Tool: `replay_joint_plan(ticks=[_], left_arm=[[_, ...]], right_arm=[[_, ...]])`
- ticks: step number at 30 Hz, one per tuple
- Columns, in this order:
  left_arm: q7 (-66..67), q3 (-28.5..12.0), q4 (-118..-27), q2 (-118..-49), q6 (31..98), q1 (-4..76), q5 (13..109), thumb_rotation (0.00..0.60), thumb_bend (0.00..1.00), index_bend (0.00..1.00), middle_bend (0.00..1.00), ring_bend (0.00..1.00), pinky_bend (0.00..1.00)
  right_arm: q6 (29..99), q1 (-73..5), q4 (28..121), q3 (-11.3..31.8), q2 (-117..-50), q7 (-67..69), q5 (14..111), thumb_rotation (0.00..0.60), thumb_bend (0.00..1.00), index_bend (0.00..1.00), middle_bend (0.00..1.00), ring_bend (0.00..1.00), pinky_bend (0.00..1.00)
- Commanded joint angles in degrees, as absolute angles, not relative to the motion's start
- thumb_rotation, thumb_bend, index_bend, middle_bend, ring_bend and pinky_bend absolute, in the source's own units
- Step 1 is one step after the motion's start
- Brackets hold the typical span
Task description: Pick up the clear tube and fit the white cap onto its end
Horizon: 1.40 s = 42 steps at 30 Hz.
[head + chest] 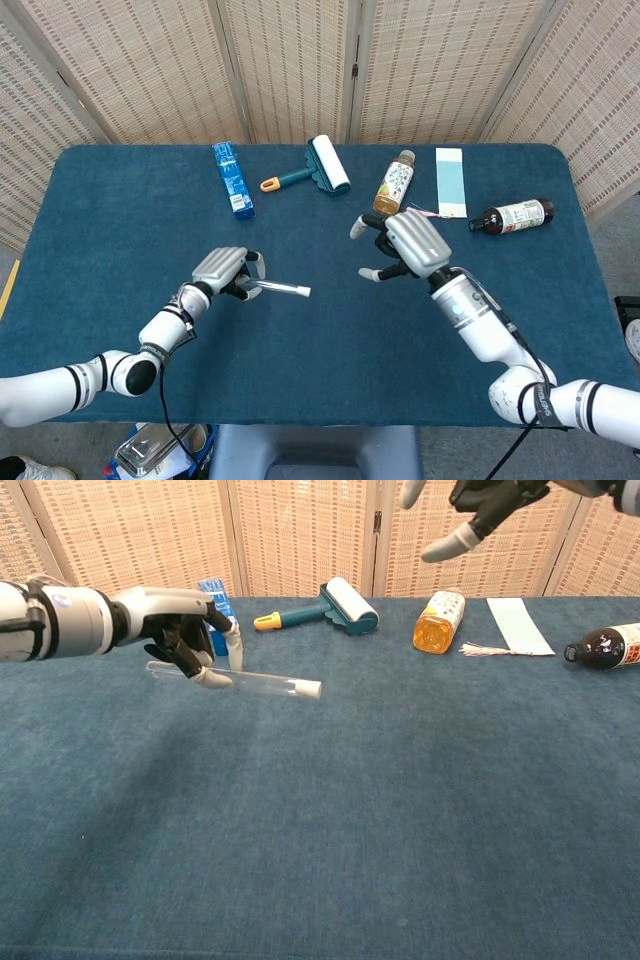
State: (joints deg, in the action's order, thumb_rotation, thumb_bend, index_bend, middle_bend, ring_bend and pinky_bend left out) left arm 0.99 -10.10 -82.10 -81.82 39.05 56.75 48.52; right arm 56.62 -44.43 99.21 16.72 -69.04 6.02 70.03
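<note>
The robot's left hand (222,272) is gripping the clear tube (225,679) above the blue table (120,220), fingers pinching the tube around its middle while the capped end is jutting out toward the table's middle, roughly level. The white cap (309,689) is sitting on the tube's free end, showing as a small pale plug at the tip in both the head and chest views. In the chest view the tube is hanging clear of the cloth, its capped end pointing to the right of the frame.

The right hand (405,244) is hovering well apart from the tube, off to the other side, fingers spread and holding nothing; in the chest view only its fingertips (447,544) are showing at the top edge of the frame.

Along the far side of the table, a blue box (232,180) is lying lengthwise at the left, and a lint roller (318,168) with a teal frame and an orange-tipped handle is resting just to its right. An amber bottle (394,184) with a patterned label is lying near the right hand, beside a pale blue-and-white card (450,181) with a tassel at its near end. A dark bottle (513,215) with a white label is lying on its side at the far right. A woven folding screen (300,60) is standing behind the table.
</note>
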Motion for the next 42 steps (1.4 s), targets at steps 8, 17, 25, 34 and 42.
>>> replay_joint_plan(ticks=[8,17,25,34,42], left_arm=[[4.2,-9.3,-72.4,-90.5,39.2,58.1,49.6,0.600,0.39,0.62,1.00,1.00,1.00],[4.7,-9.8,-66.4,-94.6,35.8,59.1,48.7,0.600,0.39,0.52,1.00,1.00,1.00],[7.5,-9.2,-65.9,-95.2,35.0,59.2,46.7,0.600,0.38,0.34,1.00,1.00,1.00],[8.1,-10.8,-78.5,-85.7,42.7,55.0,45.5,0.600,0.38,0.19,0.98,1.00,1.00],[14.0,-7.0,-91.7,-74.1,59.0,45.9,48.0,0.600,0.38,0.32,0.76,0.81,0.99]], right_arm=[[59.2,-40.1,101.6,14.5,-65.0,5.6,70.8,0.600,0.03,0.41,1.00,1.00,1.00],[60.4,-36.8,100.8,12.9,-63.3,6.4,70.6,0.600,0.03,0.41,1.00,1.00,1.00],[60.5,-35.2,99.9,12.2,-63.1,6.7,70.4,0.600,0.03,0.40,1.00,1.00,1.00],[63.5,-30.9,99.4,10.0,-60.2,3.4,70.0,0.600,0.04,0.40,1.00,1.00,1.00],[68.3,-25.2,101.8,6.7,-56.3,-5.7,67.3,0.600,0.19,0.40,0.81,0.91,1.00]])
